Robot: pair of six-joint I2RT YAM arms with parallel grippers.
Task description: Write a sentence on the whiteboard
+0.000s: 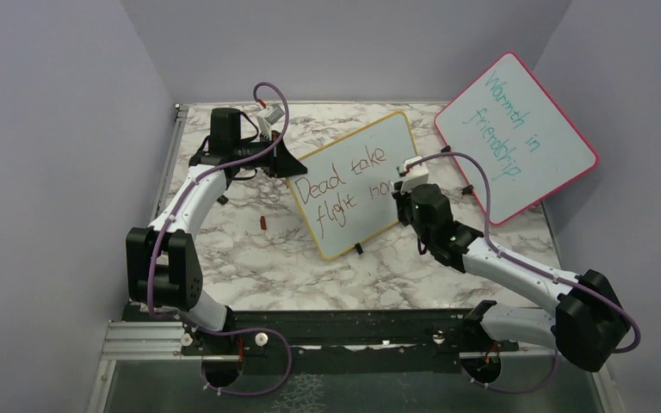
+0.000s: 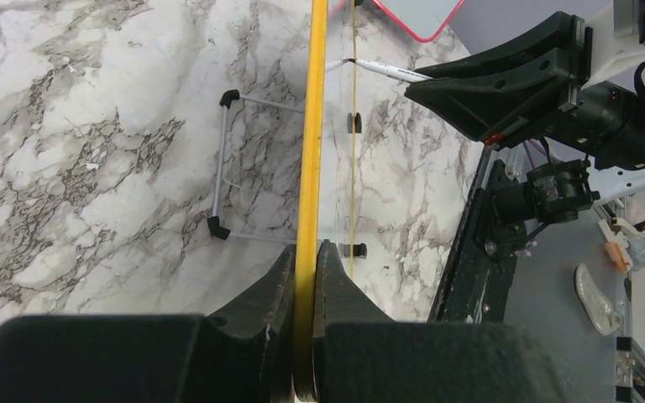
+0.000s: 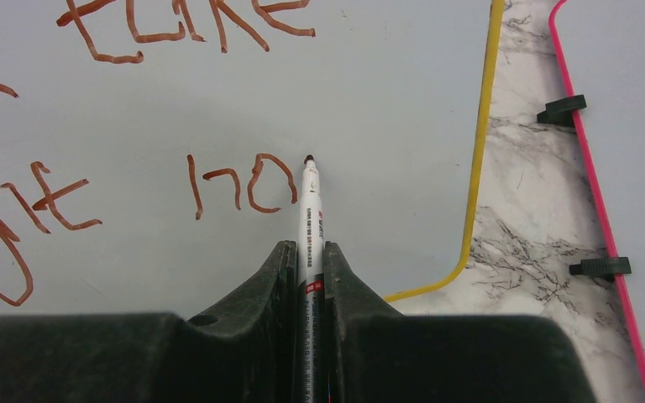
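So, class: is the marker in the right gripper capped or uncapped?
Uncapped. In the right wrist view the marker shows a bare dark tip by the fresh "no" on the whiteboard, held in the shut right gripper.

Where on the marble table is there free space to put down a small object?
Free: the marble table between the whiteboard and the arm bases, apart from a small red piece; also the near right strip beside the right arm. Crowded: the back, where the left fingers grip the frame, and the pink board.
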